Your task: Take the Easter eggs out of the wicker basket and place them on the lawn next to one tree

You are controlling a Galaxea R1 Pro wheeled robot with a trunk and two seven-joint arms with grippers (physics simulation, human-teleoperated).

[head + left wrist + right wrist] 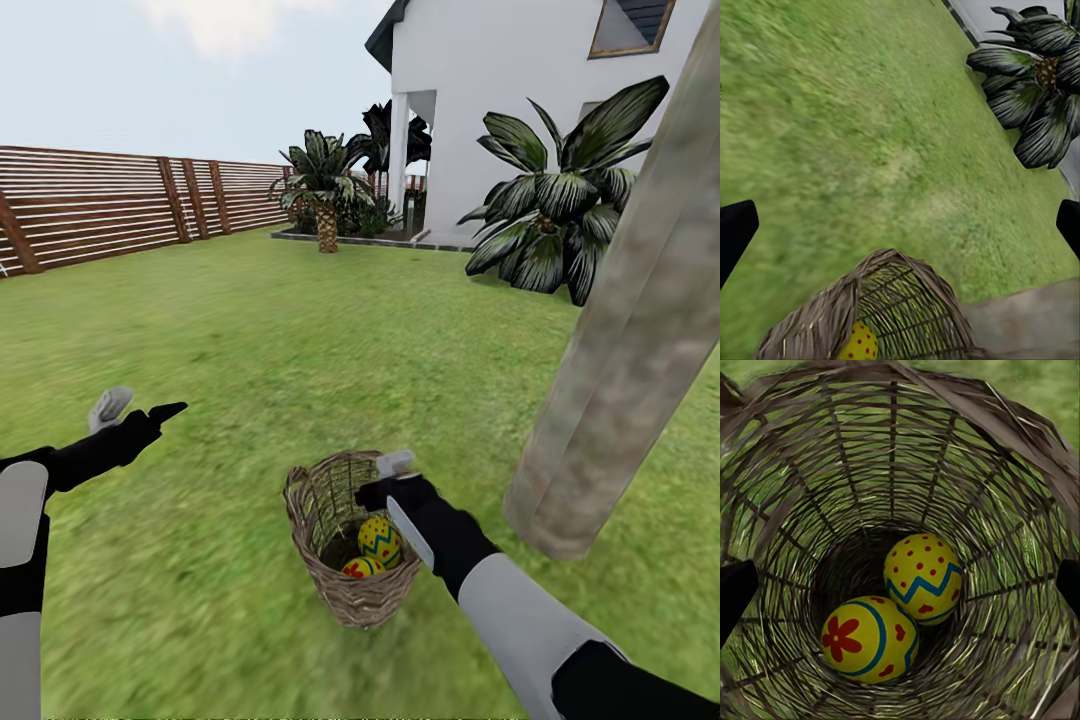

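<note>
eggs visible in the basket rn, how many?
2. Both at the bottom of the basket, touching: a zigzag egg and a flower egg. A third may be hidden; no view shows it.

Two painted eggs [900,615] inside wicker basket [810,457]

Wicker basket [967,457]: open-weave brown twigs, rough, matt; thick braided rim [300,490].
Two eggs visible inside: glossy smooth yellow shells, painted. Zigzag egg [922,577] has red dots plus a blue band; flower egg [870,639] has a red flower and blue ring.
Lawn [300,330]: short mottled green grass, matt.
Tree trunk [630,330], near right: grey-brown, mottled, smooth-looking bark, matt.
Fence [110,205], far left: brown wood slats.
House wall [500,80], far right: plain white, flat finish.
Right arm: matt black glove-like wrist [445,530], smooth grey shell [520,620] behind it.
</note>
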